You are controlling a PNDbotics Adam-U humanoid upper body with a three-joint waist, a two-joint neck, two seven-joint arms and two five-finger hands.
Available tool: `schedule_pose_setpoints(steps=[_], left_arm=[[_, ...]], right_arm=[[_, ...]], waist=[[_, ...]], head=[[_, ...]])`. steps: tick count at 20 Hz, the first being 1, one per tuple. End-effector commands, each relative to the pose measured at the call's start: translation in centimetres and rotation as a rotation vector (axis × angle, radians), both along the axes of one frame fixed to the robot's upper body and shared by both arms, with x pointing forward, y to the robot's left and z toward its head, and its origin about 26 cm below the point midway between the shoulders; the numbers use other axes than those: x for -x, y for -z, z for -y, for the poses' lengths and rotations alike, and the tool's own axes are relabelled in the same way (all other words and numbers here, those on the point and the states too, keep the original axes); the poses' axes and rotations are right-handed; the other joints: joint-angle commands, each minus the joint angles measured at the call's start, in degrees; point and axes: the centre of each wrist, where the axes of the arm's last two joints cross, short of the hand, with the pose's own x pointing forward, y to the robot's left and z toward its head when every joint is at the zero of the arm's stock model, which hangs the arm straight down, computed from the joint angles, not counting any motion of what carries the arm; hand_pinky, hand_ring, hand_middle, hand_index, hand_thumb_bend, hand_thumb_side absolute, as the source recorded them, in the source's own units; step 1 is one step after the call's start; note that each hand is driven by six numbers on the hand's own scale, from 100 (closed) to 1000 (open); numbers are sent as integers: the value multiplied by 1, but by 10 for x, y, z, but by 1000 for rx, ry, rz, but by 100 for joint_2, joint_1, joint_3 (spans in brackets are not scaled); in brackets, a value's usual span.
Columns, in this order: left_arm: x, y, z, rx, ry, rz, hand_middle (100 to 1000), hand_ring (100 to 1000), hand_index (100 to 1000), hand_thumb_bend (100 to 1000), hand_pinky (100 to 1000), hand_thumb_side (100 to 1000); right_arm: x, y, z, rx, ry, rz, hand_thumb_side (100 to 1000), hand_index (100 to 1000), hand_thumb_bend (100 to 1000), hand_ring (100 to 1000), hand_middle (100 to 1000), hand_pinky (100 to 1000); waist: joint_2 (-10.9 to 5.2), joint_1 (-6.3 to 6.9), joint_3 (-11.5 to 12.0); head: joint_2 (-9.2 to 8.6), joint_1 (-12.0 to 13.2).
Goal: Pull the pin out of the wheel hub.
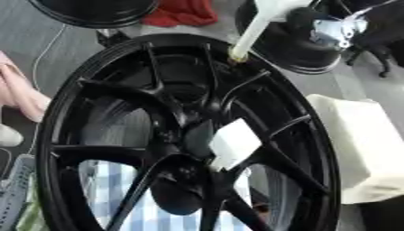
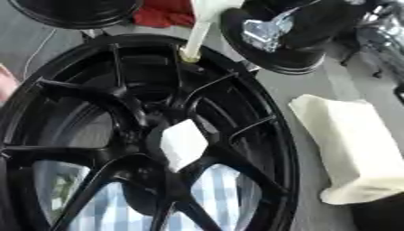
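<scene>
Filling most of your view is a black alloy wheel (image 1: 185, 135), tilted so its spoked face turns up toward the head camera, its rim running from the near left edge to the far middle. You can see its hub (image 1: 183, 92) as a dark recess where the spokes meet, just far of centre. A white block-shaped piece (image 1: 233, 144) lies against the spokes right at the middle of the wheel, touching them; you cannot tell from here what it is.

At the far rim, a brass-coloured pin tip (image 1: 236, 57) meets the wheel's edge, and a long white tapered handle (image 1: 256, 29) rises from it toward the far right, leaning. Whether the pin is seated in the rim or merely touching it is not clear.

Your right hand (image 1: 328, 25) shows at the far right corner as black casing with a silver joint, near the top of the white handle. Its fingers are not visible clearly, so you cannot tell whether they are curled around the handle or relaxed. Your left hand shows in neither view.

A cream-coloured padded block (image 2: 351, 149) lies on the grey surface just right of the wheel. Blue-and-white checked cloth (image 1: 118, 189) shows through the near spokes. A red cloth (image 1: 183, 12) lies at the far edge.
</scene>
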Motion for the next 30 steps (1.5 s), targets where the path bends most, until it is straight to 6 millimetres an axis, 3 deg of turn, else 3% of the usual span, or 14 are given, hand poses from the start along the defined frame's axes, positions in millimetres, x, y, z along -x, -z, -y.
schedule_pose_setpoints(steps=[1,8,13,23,28,30], left_arm=[[5,-8,-5,-27,-18,20,672,669,806,116,759,699],[9,0,-10,-15,-41,-1,673,670,807,112,758,693],[11,6,-12,-12,-57,-20,673,671,807,110,758,691],[14,14,-14,10,-83,-38,673,671,807,107,757,689],[14,15,-13,23,-78,-38,674,671,807,107,757,688],[14,15,-13,24,-76,-38,674,671,807,107,757,688]], right_arm=[[12,-17,16,-30,75,75,100,295,100,665,423,744],[8,-1,61,-118,279,93,100,301,100,662,426,731],[6,25,94,-156,472,132,100,309,100,652,429,732],[35,116,133,-228,805,163,100,321,100,638,438,714],[60,163,136,-252,985,174,100,347,100,653,459,716],[62,171,136,-238,1017,181,100,347,100,653,459,716]], waist=[[-229,114,-114],[-432,408,-668],[-566,603,-1073],[-685,857,-1433],[-721,955,-1455],[-725,967,-1450]], head=[[127,194],[428,762],[649,1219],[864,1488],[905,1528],[907,1526]])
